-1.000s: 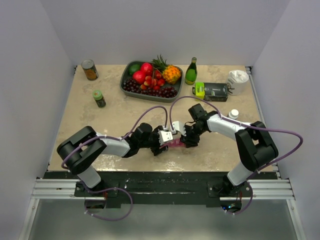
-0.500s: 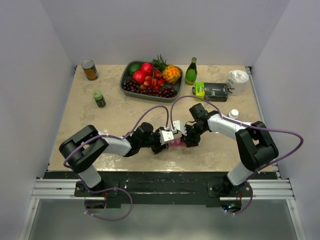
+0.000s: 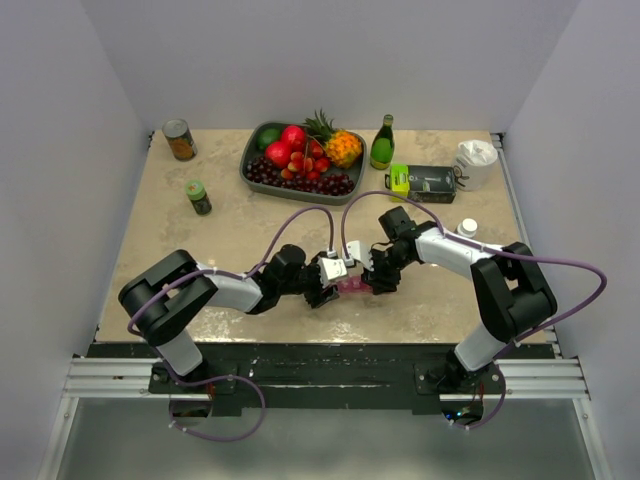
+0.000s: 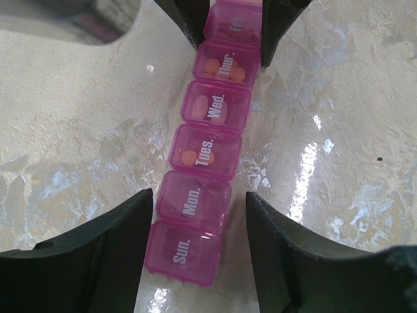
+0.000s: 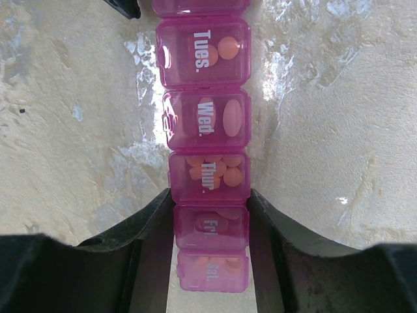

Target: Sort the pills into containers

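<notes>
Pink see-through plastic fills both of my wrist views. The pill organizer (image 3: pixel 352 285) lies flat on the surface (image 3: pixel 230 220) in the lower middle of the overhead frame, lids facing up as far as I can judge, between my two arms where they meet nose to nose. My right pincer (image 5: pixel 210 199) is narrow and clamped on the strip, its fingers pressed to both sides of the Fri. cell at the bottom of its own view. I take that grip to be the anchor that keeps the light strip from skating on the smooth stone-patterned top. My left pincer (image 4: pixel 200 205) straddles the Mon. cell toward the opposite end. It is more than half open, and a sliver of bare surface shows beside one finger, so I judge it to be bracketing the strip, not squeezing it. Holding from both ends leaves the middle cells plain to see. Several pills (image 5: pixel 215 168) crowd the Thur. cell, pale ovals sit under Wed., two round orange ones sit under Tues., and something shows in Fri. and Sat. From the left wrist, Mon. and Sun. look empty. By that reading the sorting is well along, with those two cells yet to fill. I see no loose pills in any view, so I cannot tell where the next would come from. A small white bottle (image 3: pixel 467 228) stands at mid-right of the overhead frame, just beyond my right forearm and well apart from the strip.
</notes>
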Robot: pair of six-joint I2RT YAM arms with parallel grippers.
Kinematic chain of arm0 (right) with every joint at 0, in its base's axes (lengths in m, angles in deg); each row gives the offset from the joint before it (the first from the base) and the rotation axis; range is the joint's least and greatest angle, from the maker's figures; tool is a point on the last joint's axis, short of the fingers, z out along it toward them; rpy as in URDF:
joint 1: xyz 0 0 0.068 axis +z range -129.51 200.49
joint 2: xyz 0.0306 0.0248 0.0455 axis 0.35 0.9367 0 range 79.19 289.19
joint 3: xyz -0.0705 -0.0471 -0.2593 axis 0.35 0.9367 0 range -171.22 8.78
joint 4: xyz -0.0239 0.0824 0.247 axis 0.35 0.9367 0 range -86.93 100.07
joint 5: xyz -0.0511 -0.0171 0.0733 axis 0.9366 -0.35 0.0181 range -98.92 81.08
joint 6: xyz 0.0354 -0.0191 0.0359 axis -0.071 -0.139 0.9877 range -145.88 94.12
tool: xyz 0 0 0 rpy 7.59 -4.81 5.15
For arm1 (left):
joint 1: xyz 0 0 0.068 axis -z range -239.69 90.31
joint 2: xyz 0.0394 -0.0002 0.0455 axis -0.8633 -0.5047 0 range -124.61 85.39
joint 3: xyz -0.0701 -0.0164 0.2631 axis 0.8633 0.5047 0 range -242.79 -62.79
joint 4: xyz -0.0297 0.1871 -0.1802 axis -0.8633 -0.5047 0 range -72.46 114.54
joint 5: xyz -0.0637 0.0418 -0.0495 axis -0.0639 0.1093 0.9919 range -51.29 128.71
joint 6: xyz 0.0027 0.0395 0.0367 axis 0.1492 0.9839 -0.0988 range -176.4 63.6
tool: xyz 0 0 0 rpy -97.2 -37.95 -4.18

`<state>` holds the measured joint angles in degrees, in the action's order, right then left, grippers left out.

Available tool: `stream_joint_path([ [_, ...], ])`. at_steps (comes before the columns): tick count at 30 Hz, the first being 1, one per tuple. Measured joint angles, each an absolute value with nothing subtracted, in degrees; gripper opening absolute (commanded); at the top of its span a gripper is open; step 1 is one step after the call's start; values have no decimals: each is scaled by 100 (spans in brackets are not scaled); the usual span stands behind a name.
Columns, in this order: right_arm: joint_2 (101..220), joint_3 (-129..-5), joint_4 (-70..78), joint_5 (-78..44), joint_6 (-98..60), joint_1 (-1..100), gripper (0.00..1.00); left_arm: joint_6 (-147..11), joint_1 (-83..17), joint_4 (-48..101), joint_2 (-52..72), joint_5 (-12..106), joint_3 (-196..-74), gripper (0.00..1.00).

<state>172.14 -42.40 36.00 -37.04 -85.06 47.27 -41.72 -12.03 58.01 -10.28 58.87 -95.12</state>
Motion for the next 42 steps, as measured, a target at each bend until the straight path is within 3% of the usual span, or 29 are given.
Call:
stream_joint_path([
  [27,17220,-4247,3514,-3680,-8503,4747,22,-5733,-1708,6075,-768,5517,-9504,64],
  [42,17225,-4249,3536,-3689,-8532,4751,23,-6541,-1839,5563,-1503,4674,-10247,64],
])
